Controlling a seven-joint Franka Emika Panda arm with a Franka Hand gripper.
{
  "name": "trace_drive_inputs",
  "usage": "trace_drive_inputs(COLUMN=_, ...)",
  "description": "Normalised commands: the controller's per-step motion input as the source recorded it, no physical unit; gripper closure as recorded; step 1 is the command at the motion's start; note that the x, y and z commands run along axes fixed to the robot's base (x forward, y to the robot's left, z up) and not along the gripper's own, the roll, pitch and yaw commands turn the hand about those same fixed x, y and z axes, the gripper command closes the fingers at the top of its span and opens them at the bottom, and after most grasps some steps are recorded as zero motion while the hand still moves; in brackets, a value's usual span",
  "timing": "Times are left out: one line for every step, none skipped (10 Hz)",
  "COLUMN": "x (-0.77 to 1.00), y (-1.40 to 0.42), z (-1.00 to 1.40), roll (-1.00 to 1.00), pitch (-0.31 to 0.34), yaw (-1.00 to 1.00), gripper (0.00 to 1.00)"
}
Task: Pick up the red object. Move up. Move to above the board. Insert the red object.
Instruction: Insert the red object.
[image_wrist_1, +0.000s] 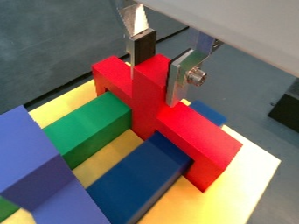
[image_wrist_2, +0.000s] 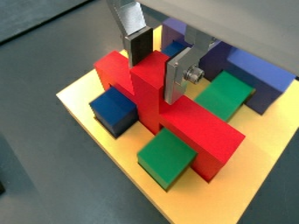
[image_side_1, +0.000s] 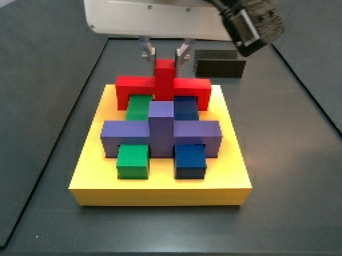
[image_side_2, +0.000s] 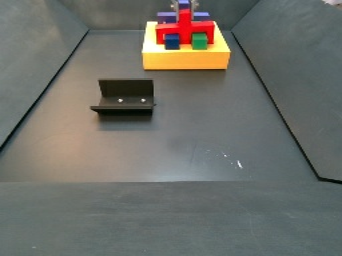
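Note:
The red object (image_wrist_1: 176, 131) sits seated in the yellow board (image_wrist_1: 251, 197), its bar lying among the blocks and its stem upright. It shows in both side views (image_side_1: 164, 85) (image_side_2: 174, 38) and in a wrist view (image_wrist_2: 193, 131). The gripper (image_wrist_1: 162, 72) stands over the stem with one finger on each side of its top; both fingers touch the stem, so it is closed on it. The board (image_side_1: 160, 190) carries a purple block (image_side_1: 160, 128), green blocks (image_wrist_2: 166, 156) and blue blocks (image_wrist_2: 114, 109).
The dark fixture (image_side_2: 124, 97) stands on the grey floor well away from the board (image_side_2: 187, 62); in a side view it shows behind the board (image_side_1: 221, 66). Dark walls rim the floor.

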Motion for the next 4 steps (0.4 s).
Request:
trace_drive_inputs(x=-0.35, y=0.17, z=-0.41, roll=-0.19, pitch=-0.377, yaw=0.00, gripper=1.00)
trace_drive_inputs(x=-0.31, y=0.02, z=-0.49, roll=-0.09, pitch=-0.373, yaw=0.00, gripper=1.00)
trace_drive_inputs(x=0.00, y=0.00, z=-0.21, roll=-0.02, pitch=0.000, yaw=-0.03, gripper=1.00)
trace_drive_inputs(x=0.00, y=0.00, z=0.00, roll=0.00, pitch=0.000, yaw=0.00, gripper=1.00)
